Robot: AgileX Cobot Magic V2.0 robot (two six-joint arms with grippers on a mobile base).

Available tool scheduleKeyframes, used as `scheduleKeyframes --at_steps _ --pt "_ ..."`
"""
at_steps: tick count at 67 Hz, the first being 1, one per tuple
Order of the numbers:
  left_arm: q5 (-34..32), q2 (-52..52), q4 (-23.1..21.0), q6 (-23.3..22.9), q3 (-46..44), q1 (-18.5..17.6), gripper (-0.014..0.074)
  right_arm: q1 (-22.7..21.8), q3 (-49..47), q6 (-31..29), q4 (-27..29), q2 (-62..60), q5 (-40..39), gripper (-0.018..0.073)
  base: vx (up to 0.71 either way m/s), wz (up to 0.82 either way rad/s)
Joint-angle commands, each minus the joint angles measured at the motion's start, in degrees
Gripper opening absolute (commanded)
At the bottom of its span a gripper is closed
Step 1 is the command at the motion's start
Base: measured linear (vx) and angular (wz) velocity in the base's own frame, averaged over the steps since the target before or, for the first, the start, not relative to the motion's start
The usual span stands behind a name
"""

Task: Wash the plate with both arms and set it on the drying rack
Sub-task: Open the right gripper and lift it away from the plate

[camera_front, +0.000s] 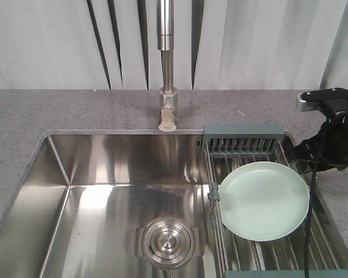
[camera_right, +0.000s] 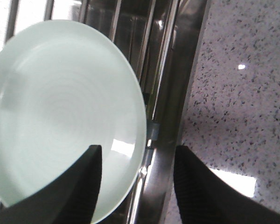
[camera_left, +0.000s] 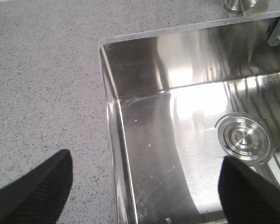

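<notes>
The pale mint-green plate lies tilted on the wires of the drying rack at the right side of the sink. In the right wrist view the plate fills the left half, with rack wires behind it. My right gripper is open; one finger hangs over the plate's face, the other over the sink rim and counter, with the plate's edge between them. The right arm shows at the right edge. My left gripper is open and empty over the sink's left wall.
The stainless sink basin has a round drain and a tall faucet behind it. Speckled grey countertop surrounds the sink. A white curtain hangs at the back.
</notes>
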Motion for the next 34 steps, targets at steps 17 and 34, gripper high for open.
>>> scheduleKeyframes --at_steps 17,34 --pt "-3.22 0.23 -0.13 -0.65 -1.51 0.06 0.0585 -0.05 -1.49 -2.66 5.86 -15.48 5.24 0.0321 0.0 0.0" --pt "-3.22 0.23 -0.13 -0.65 -1.51 0.06 0.0585 -0.05 11.41 -2.07 4.9 -28.63 1.18 0.0321 0.0 0.0"
